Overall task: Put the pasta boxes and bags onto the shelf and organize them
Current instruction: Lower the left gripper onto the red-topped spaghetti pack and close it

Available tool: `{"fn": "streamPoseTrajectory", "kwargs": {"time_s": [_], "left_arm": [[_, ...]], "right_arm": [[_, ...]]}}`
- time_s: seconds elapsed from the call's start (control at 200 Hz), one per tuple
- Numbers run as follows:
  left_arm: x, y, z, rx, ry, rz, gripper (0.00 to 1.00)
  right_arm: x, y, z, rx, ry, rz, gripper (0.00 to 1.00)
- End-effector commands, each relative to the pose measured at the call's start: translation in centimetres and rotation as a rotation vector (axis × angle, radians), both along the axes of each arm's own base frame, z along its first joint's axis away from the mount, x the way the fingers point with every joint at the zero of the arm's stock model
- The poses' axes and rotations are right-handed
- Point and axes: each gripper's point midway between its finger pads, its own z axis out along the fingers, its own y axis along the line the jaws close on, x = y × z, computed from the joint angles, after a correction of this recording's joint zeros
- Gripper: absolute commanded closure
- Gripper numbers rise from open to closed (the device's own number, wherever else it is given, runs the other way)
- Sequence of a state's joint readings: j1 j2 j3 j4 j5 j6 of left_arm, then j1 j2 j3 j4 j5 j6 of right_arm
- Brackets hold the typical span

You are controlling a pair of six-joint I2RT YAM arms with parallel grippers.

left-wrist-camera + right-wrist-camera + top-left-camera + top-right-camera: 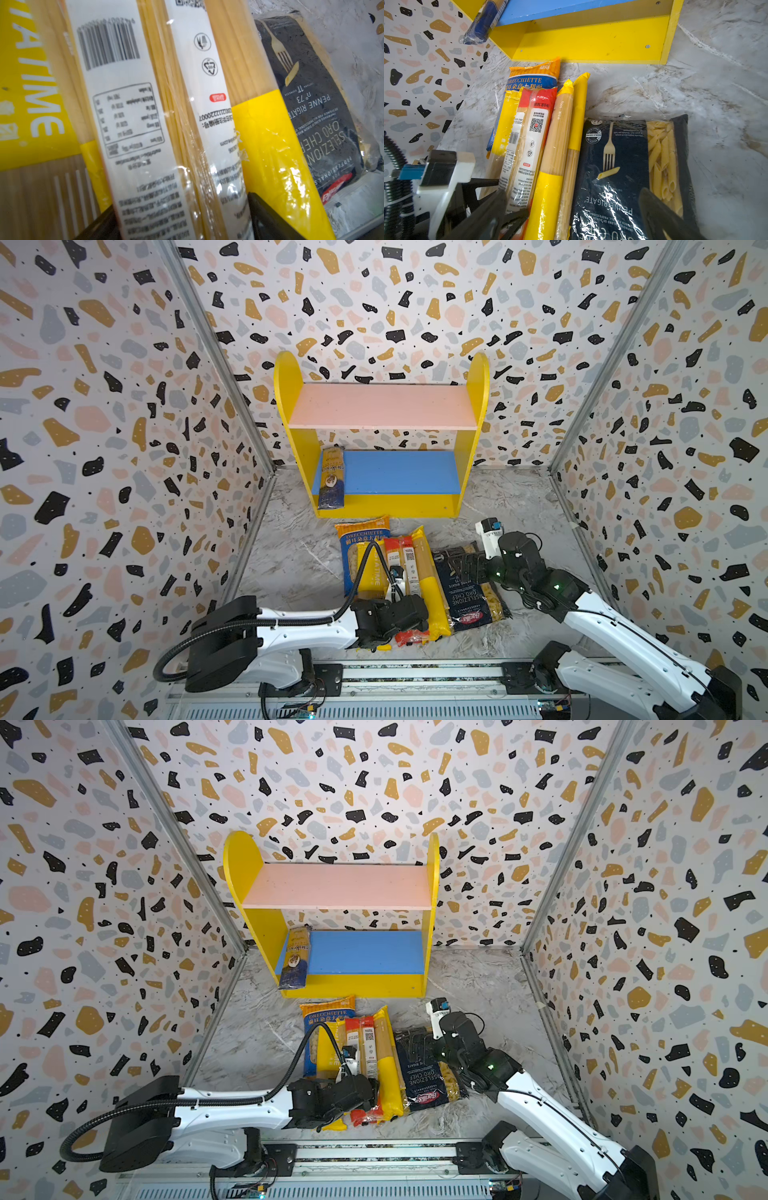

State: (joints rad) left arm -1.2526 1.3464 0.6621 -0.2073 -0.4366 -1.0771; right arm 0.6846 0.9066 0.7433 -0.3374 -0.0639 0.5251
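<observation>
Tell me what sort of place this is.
Probably a staged robot test cell, not a real shop: terrazzo-patterned panel walls box in a marble-look tabletop, two white robot arms sit on a metal rail, and a small yellow two-tier shelf stands in for store shelving.

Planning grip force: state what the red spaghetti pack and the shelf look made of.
Red spaghetti pack: thin glossy clear plastic film, by its wrinkles and glare. Shelf: probably painted wood or fibreboard, matte, with visible screw holes.
</observation>
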Motion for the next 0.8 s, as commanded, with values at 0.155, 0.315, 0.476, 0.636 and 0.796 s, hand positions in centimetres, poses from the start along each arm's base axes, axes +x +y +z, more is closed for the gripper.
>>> {"fn": "streamPoseTrajectory", "kwargs": {"time_s": [0.155, 0.315, 0.476, 0.636, 0.796], "left_arm": [[0.1, -2.6, -0.2, -0.005, 0.018, -0.054, 0.49], [0.5, -0.7, 1.8, 0.013, -0.024, -0.024, 0.75], [0.6, 1.4, 4.6, -0.033, -0.085, -0.001, 0.91], [1.0, 2.8, 7.0, -0.059, -0.149, 0.012, 0.98], [1.3, 3.1, 8.7, -0.049, -0.178, 0.010, 0.99]], "right_arm": [[-0.1, -0.3, 0.9, 0.004, -0.016, 0.001, 0.01], [0.0, -0.2, 1.2, 0.006, -0.024, 0.008, 0.01], [0.2, 0.0, 1.1, 0.017, -0.020, 0.017, 0.01], [0.2, 0.3, 0.9, 0.034, -0.011, 0.027, 0.01], [0.1, 0.5, 1.2, 0.046, -0.013, 0.036, 0.01]]}}
